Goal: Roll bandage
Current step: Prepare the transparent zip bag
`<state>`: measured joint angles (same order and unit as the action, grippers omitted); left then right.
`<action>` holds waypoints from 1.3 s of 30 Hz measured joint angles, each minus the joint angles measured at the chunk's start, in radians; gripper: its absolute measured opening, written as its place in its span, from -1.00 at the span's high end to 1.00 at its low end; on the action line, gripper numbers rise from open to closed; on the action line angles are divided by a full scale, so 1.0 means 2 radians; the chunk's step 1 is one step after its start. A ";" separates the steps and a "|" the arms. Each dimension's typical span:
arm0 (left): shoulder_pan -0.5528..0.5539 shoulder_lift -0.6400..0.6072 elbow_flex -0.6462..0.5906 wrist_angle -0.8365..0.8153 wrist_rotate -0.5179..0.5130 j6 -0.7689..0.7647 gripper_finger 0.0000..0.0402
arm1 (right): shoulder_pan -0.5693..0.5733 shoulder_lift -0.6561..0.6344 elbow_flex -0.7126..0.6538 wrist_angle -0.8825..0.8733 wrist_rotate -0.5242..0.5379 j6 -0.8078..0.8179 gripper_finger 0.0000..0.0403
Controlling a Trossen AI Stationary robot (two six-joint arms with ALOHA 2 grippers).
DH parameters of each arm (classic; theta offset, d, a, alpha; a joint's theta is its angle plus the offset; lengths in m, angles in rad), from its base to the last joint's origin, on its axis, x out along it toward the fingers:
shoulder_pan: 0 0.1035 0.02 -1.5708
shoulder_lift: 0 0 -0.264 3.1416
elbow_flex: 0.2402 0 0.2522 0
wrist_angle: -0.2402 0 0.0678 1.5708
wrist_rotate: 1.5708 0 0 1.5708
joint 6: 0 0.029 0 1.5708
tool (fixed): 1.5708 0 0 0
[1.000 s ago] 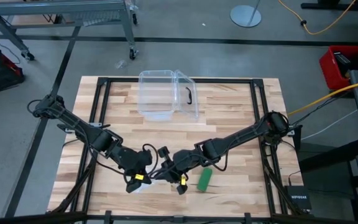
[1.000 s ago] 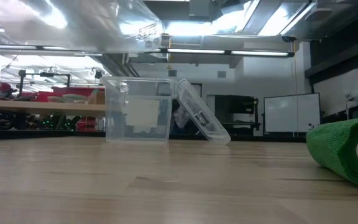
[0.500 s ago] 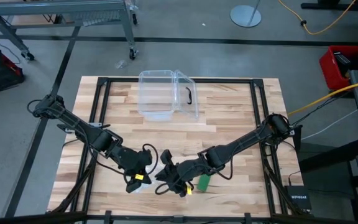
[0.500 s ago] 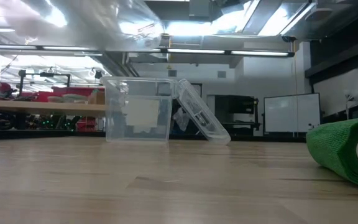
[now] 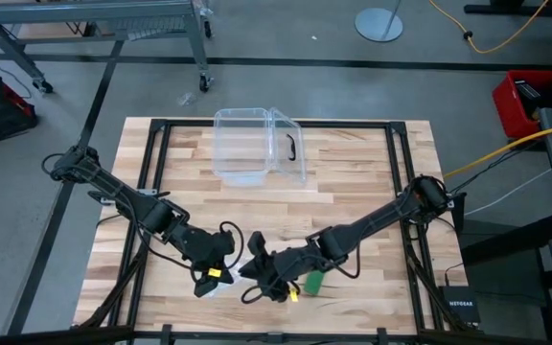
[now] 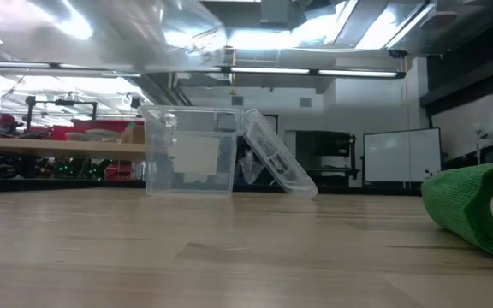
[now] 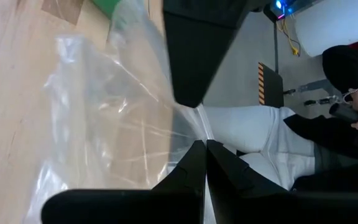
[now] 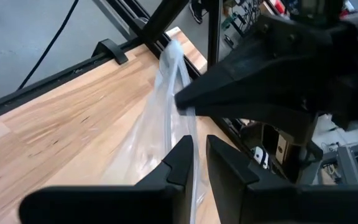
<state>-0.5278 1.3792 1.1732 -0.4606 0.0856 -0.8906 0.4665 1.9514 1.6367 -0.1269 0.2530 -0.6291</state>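
The bandage (image 5: 314,280), a stubby roll, is laid lengthwise toward the surface's (image 5: 353,172) near edge, while the wrapper (image 7: 104,118) is pinched by the clenched left gripper (image 5: 206,284) and right gripper (image 5: 268,287).

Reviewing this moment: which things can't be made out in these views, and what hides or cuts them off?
- Bandage: high view, partly under the right arm; low view, cut by the picture's right edge.
- Clear wrapper: high view, almost all hidden beneath both grippers; its full outline is unclear.
- Right gripper: its fingers straddle the wrapper, but contact cannot be confirmed.
- Left gripper: shut on the wrapper's edge; absent from the low view.
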 joint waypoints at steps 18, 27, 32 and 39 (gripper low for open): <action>0.000 0.000 0.000 0.003 0.000 0.000 1.00 | 0.006 0.000 0.000 -0.006 -0.024 -0.016 0.76; 0.000 0.000 0.000 0.046 0.000 0.002 1.00 | 0.002 0.000 0.000 -0.029 -0.020 0.040 0.76; 0.000 0.000 0.000 0.046 0.000 -0.002 1.00 | 0.002 0.000 0.000 -0.022 -0.009 0.039 0.76; 0.000 0.000 0.000 0.057 -0.001 -0.011 1.00 | 0.001 0.006 0.000 -0.016 -0.005 0.061 0.76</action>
<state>-0.5275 1.3792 1.1732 -0.3461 0.0835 -0.9127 0.4676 1.9627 1.6374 -0.1580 0.2439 -0.5077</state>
